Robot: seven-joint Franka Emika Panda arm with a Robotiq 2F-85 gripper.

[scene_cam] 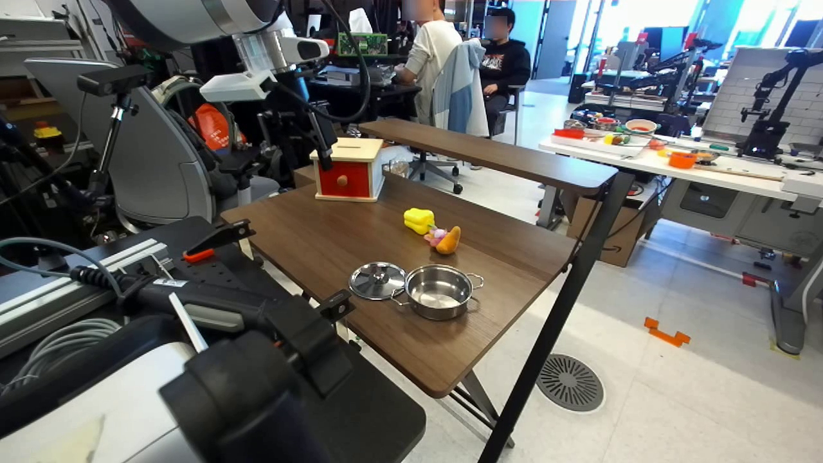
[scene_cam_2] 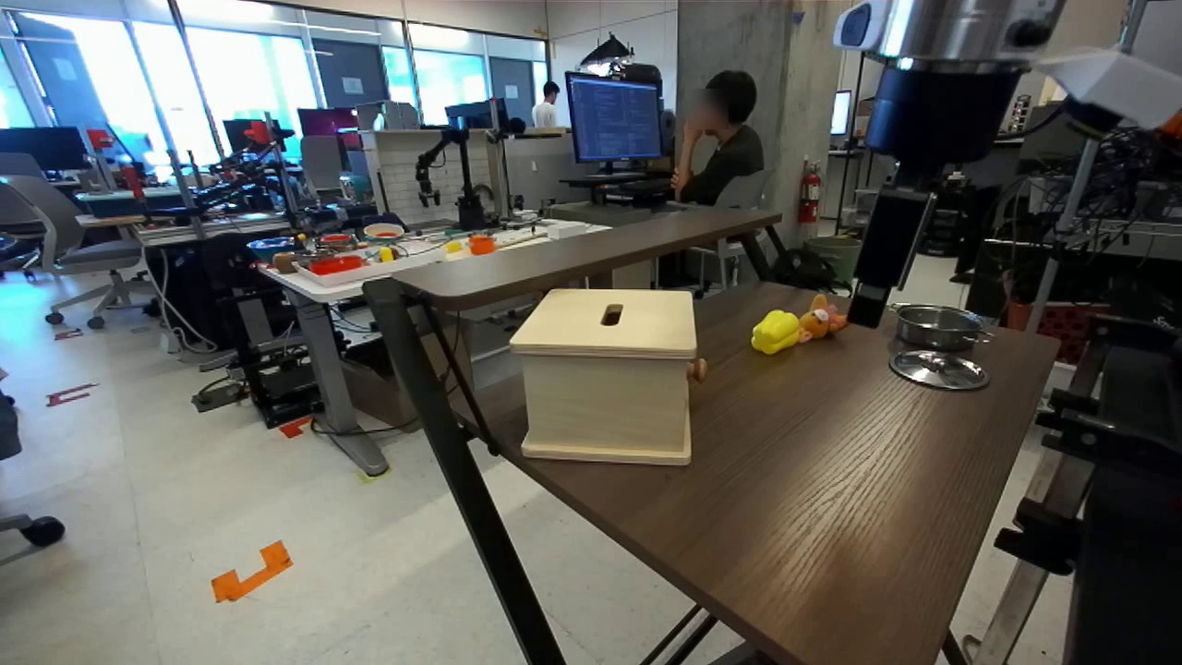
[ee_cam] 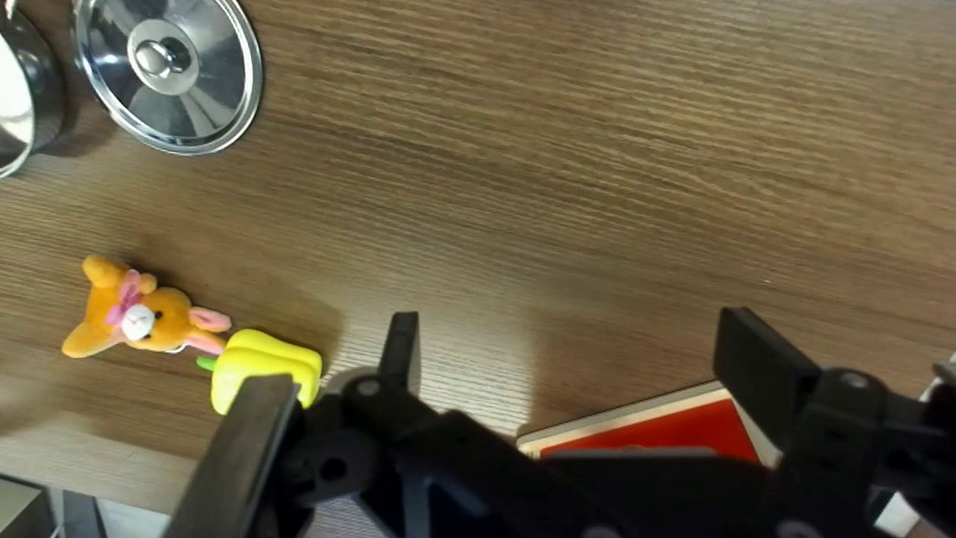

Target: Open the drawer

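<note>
The drawer unit is a small pale wooden box with a red front and a round wooden knob. It stands at the table's end in both exterior views, as the box (scene_cam: 359, 186) and its plain side (scene_cam_2: 605, 406). The red front looks flush with its frame. The knob (scene_cam: 343, 181) also sticks out in an exterior view (scene_cam_2: 697, 370). My gripper (ee_cam: 569, 329) is open and empty, pointing down above the table, apart from the box on its knob side. It also shows in an exterior view (scene_cam_2: 868, 309). In the wrist view the red front (ee_cam: 672, 430) is partly hidden behind the gripper.
A yellow toy pepper (scene_cam: 419, 220) and an orange plush toy (ee_cam: 160, 317) lie mid-table. A metal pot (scene_cam: 438, 292) and its lid (scene_cam: 378, 281) are at the opposite end from the box. A raised shelf (scene_cam: 488, 154) runs along one long side of the table.
</note>
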